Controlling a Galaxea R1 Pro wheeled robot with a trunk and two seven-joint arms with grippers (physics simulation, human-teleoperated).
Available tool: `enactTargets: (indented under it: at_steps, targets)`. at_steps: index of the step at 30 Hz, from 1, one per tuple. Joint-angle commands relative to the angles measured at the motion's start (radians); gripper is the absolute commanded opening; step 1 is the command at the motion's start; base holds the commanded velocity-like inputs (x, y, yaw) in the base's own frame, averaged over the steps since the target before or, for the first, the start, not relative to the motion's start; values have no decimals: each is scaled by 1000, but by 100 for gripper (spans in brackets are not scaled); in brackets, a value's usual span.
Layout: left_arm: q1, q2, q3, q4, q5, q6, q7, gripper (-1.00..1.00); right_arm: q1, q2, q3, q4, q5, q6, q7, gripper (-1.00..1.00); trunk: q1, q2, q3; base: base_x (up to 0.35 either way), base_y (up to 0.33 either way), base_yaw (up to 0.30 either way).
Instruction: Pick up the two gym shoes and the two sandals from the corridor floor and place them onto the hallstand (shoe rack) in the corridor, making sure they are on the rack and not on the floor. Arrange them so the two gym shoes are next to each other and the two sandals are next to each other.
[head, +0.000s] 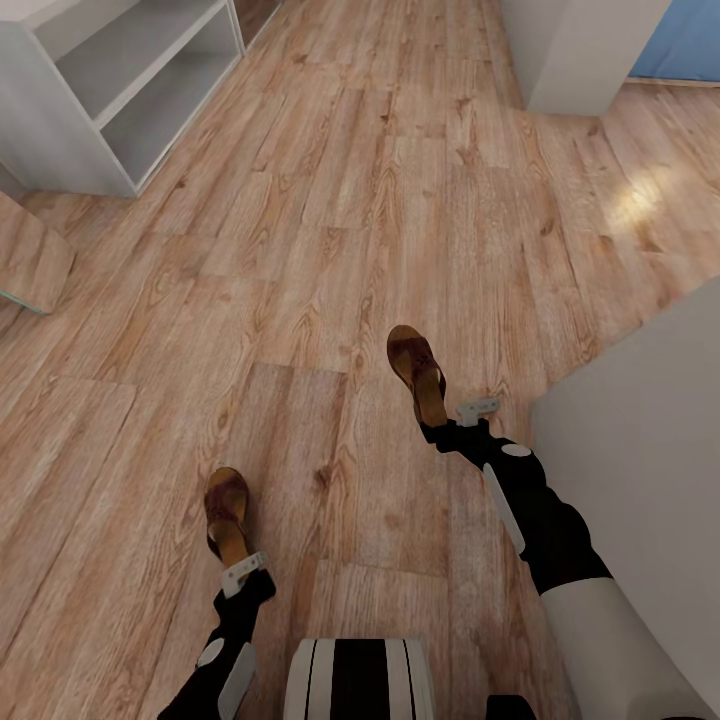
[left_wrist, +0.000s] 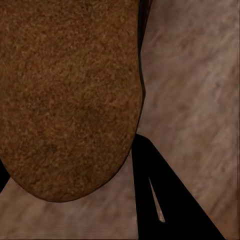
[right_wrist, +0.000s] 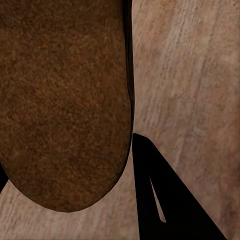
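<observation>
Sandals (head: 418, 370) ride heel-gripped, 1 clamped in each pincer, left (head: 232, 560) and right (head: 445, 415). Such shallow holds might slip before reaching the hallstand (head: 120, 90).

You see only a corner of the shoe rack (head: 130, 90), cut by the picture's edge. Nearer you than the rack, each sandal's (head: 418, 372) heel hides its gripper's fingertips.

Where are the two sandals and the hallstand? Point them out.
left-hand sandal (head: 226, 510), head view, on its footbed near the strap.
right-hand sandal (head: 416, 366), head view, on the middle of its footbed.
hallstand (head: 150, 75), head view, on the edge of its upper shelf.
</observation>
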Motion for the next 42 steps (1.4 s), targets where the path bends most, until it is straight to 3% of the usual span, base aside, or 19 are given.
enactTargets:
  at_steps: [1,13,16,18,22,24,28,36,42]
  targets:
    - [0,-1,2,-15,4,-1,-1,-100,0,-1,1,-1,-4,6,-2,-100,0,0,-1,0,0,0]
    - [0,-1,-1,-192,2,24,2,-100,0,0,4,-1,-4,4,0,-100,0,0,-1,0,0,0]
    - [0,-1,-1,-248,1,102,1,-100,0,0,4,0,-5,3,1,-100,0,0,-1,0,0,0]
    - [0,2,-1,-329,1,192,1,-100,0,1,4,0,-5,3,1,-100,0,0,-1,0,0,0]
    - [0,25,1,-449,0,332,1,-100,0,1,5,0,-5,3,-1,-100,0,0,-1,0,0,0]
    - [0,29,1,-475,-1,356,1,-100,0,1,5,-1,-4,3,-2,-100,0,0,-1,0,0,0]
    - [0,35,-25,-581,-5,486,2,-100,0,1,4,-18,-4,3,-2,-100,0,0,-1,0,0,0]
    - [0,52,-69,-597,-5,505,2,-100,0,1,3,-19,-4,3,-3,-100,0,0,-1,0,0,0]
    - [0,54,-79,-597,-5,506,2,-100,0,1,3,-20,-5,3,-3,-100,0,0,-1,0,0,0]
